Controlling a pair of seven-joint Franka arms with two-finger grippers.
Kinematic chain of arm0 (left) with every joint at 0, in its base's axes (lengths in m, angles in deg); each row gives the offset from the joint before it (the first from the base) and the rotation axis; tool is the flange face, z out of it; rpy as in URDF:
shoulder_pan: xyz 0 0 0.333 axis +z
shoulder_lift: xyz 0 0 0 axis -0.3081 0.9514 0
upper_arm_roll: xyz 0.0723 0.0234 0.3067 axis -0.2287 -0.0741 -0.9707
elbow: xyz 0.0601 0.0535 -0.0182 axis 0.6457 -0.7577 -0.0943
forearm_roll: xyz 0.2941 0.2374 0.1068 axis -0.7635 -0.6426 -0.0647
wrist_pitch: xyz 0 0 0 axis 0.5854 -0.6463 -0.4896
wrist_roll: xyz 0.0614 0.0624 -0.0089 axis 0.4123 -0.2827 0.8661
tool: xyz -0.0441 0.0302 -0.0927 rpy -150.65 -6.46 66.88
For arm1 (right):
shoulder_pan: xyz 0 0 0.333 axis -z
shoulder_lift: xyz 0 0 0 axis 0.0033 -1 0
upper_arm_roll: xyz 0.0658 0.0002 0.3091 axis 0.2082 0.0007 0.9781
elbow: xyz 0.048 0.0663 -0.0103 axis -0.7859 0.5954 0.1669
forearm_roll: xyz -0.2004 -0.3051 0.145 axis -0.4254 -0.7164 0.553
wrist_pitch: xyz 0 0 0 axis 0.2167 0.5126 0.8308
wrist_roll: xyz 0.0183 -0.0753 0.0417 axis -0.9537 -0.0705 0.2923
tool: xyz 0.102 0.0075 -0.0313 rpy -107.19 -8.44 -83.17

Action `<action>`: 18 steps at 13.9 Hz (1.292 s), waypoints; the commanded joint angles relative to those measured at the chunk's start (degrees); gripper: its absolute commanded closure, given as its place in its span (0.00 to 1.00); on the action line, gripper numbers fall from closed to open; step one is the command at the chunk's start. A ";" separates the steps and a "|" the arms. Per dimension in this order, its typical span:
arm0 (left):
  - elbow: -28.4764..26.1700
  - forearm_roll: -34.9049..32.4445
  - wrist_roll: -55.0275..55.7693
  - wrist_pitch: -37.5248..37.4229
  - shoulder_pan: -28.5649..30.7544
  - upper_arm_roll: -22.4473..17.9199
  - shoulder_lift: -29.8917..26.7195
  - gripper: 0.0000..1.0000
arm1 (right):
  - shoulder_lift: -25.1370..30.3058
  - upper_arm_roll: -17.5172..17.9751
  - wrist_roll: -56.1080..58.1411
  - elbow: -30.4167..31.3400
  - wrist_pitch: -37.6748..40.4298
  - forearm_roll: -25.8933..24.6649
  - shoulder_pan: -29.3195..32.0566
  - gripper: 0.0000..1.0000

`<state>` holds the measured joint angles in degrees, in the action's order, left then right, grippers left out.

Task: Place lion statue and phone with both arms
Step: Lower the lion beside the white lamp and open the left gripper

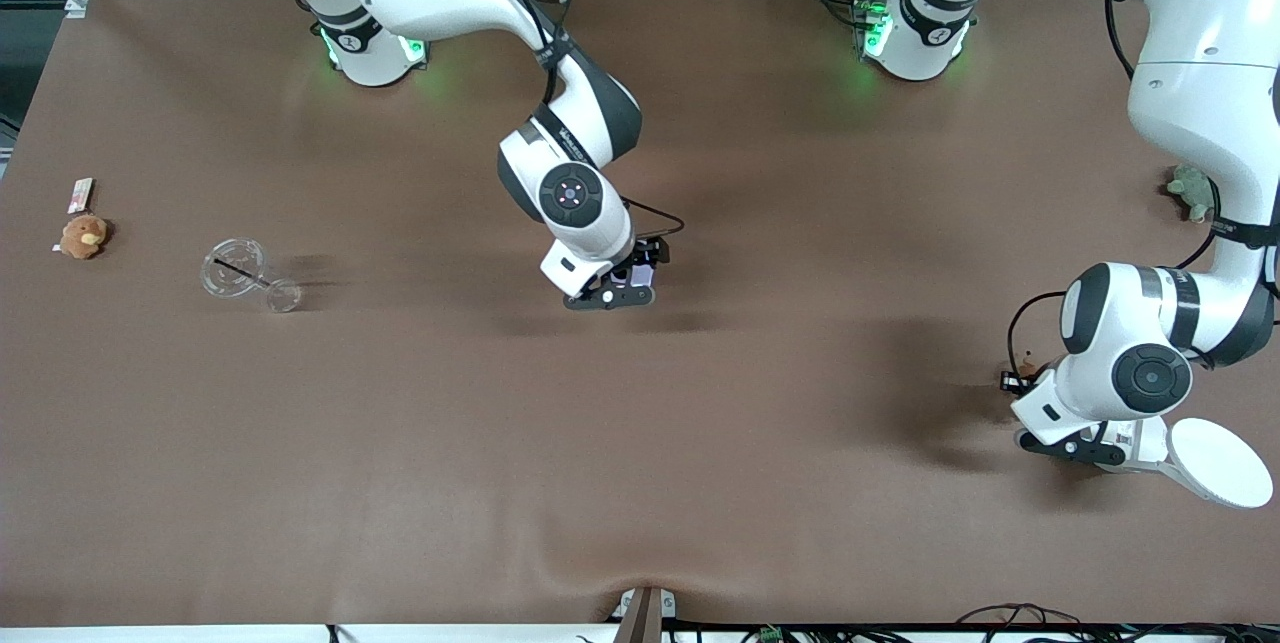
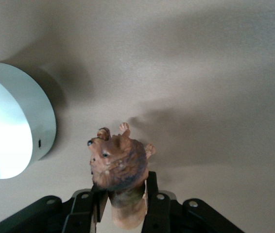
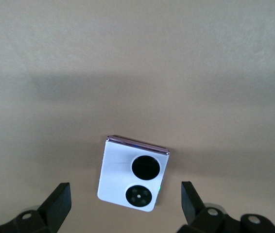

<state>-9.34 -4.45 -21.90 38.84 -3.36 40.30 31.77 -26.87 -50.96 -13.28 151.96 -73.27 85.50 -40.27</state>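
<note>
phone [image 3: 132, 180] on table [image 1: 640, 443] mid | lion statue [image 2: 119, 170] beside disc [image 2: 11, 121]

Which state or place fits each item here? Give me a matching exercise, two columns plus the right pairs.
Column one:
1. lion statue
2. phone
3. white round disc
4. right hand

Column two:
A. lies on the table between open fingers
B. clamped in the left hand
C. open over the middle of the table
D. rests on the table beside the left hand

Pairs: 1-B, 2-A, 3-D, 4-C
</note>
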 commanded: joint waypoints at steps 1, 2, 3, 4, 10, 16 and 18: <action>1.40 -1.56 -0.74 1.85 -0.26 -1.81 0.81 1.00 | 1.36 -0.55 -3.56 3.11 -1.45 0.23 -1.38 0.00; 1.48 -1.57 -0.74 2.12 -0.26 -1.91 0.99 1.00 | 1.28 -0.55 -5.14 3.90 -3.55 0.23 -1.90 0.00; 1.48 -1.83 -0.74 2.30 -0.26 -1.99 1.17 1.00 | 0.93 -0.64 -8.46 4.34 -5.66 0.14 -2.78 0.00; 1.48 -1.92 -0.65 3.35 -0.18 -2.08 1.34 1.00 | 0.66 -0.73 -10.23 4.44 -5.76 0.14 -2.44 0.00; 1.57 -2.27 0.49 8.81 -0.17 -2.79 3.37 0.90 | -1.62 -0.81 -10.51 4.44 -6.90 -0.21 -1.20 0.00; 1.40 -1.65 0.58 8.89 0.44 -2.79 2.23 0.00 | -3.21 -0.81 -10.69 4.26 -8.49 -0.21 -2.52 0.00; 1.48 -1.04 0.84 8.81 0.18 -2.70 1.44 0.00 | -3.91 -0.81 -10.69 4.09 -9.80 -0.21 -2.61 0.00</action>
<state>-8.37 -5.50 -21.95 47.53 -3.07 37.59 33.98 -30.14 -51.66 -23.10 156.09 -81.56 85.45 -42.46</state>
